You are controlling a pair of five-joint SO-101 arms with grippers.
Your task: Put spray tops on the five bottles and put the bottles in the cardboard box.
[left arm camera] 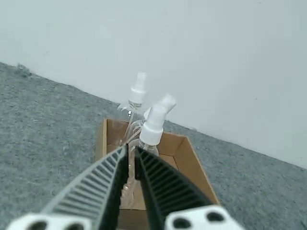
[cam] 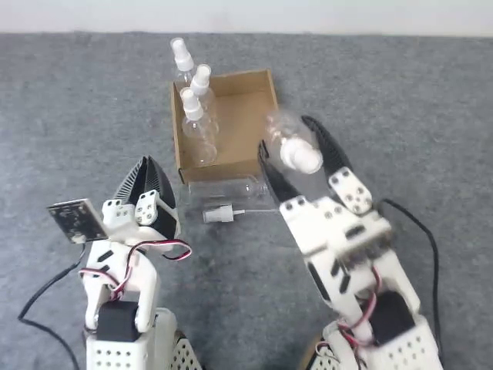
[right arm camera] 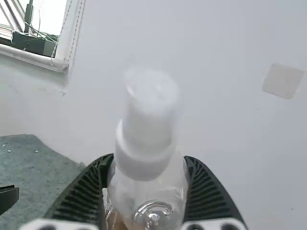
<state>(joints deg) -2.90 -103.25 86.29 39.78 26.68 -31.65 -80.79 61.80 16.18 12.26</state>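
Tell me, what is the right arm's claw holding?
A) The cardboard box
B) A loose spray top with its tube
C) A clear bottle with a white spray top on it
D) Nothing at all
C: the right gripper is clamped around a clear bottle that has a white spray top fitted on its neck.

high: overhead, cardboard box (cam: 239, 100) at 12 o'clock | left wrist: low, close, same box | right wrist: faces wall (right arm camera: 230, 48)
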